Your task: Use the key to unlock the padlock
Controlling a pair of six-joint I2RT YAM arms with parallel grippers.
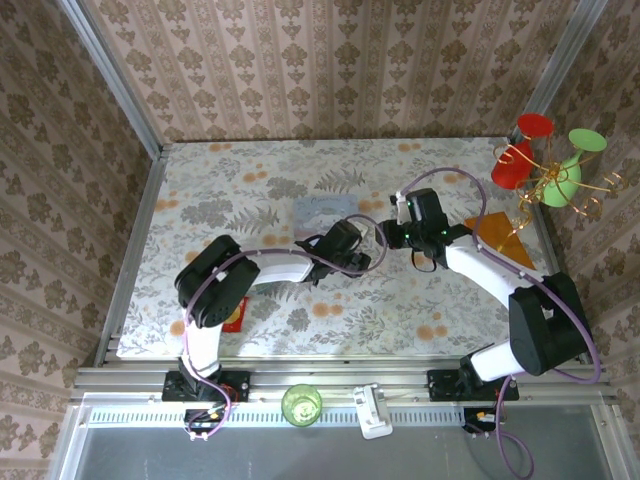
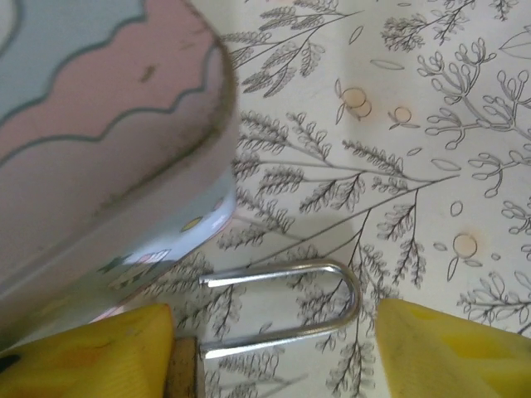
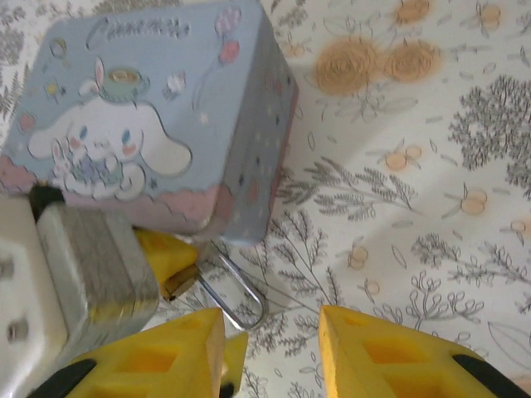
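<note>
The small brass padlock (image 3: 179,283) lies on the floral cloth by the tin's near corner. Its silver shackle (image 2: 274,272) has one leg free of the body. My left gripper (image 2: 274,332) straddles it lengthwise. One yellow finger (image 3: 162,253) sits against the brass body, and a small gap separates the shackle's bend from the other finger. In the top view this left gripper (image 1: 358,250) is at mid-table. My right gripper (image 3: 272,327) hovers just beside the shackle's bend, open, with nothing held between its fingers; from above it (image 1: 392,225) faces the left one. The key is hidden.
A pale blue tin (image 1: 322,212) with a cartoon lid (image 3: 149,116) stands right behind the padlock. Red and green cups on a wire stand (image 1: 540,160) and an orange sheet (image 1: 500,235) are at the back right. A red packet (image 1: 235,315) lies under the left arm.
</note>
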